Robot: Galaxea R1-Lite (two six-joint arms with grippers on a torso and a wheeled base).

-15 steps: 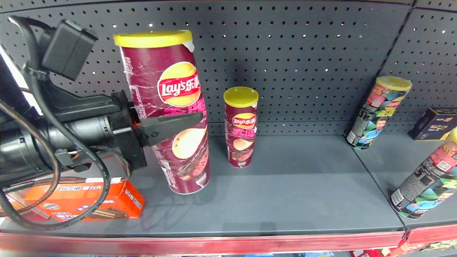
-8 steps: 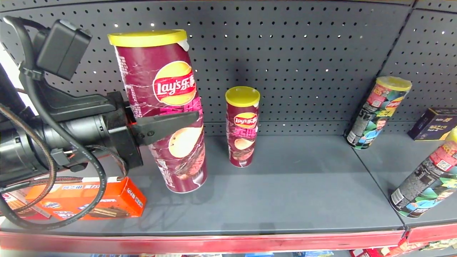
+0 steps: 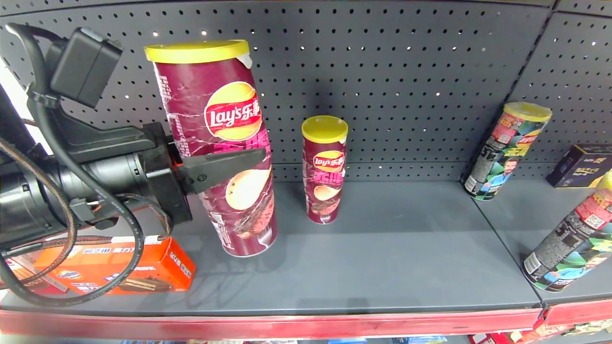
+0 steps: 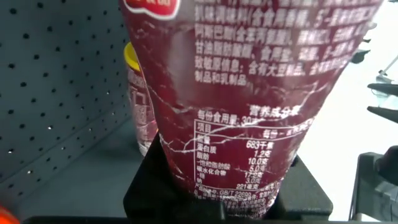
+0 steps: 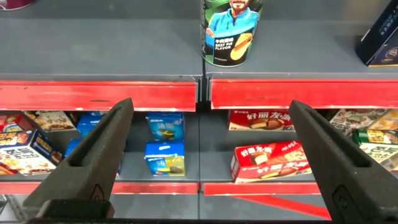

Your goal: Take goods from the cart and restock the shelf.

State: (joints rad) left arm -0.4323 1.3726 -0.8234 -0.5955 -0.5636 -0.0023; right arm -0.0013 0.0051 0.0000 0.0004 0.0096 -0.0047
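Shelf point(image 3: 406, 248), left of centre: your left gripper point(image 3: 239, 162) pinches the tilted chip can point(image 3: 210, 95), seemingly not yet seated or released; your right gripper point(image 5: 211, 109) hangs spread.

The tall maroon can point(image 3: 215, 138) clamped in the left jaws wears a red-and-yellow logo badge just above them. Its back carries white small print and a table of figures point(image 4: 231, 152). The short maroon can point(image 3: 324, 172) past the jaws' tips shows the same badge. The orange box point(image 3: 162, 267) below them has white lettering.
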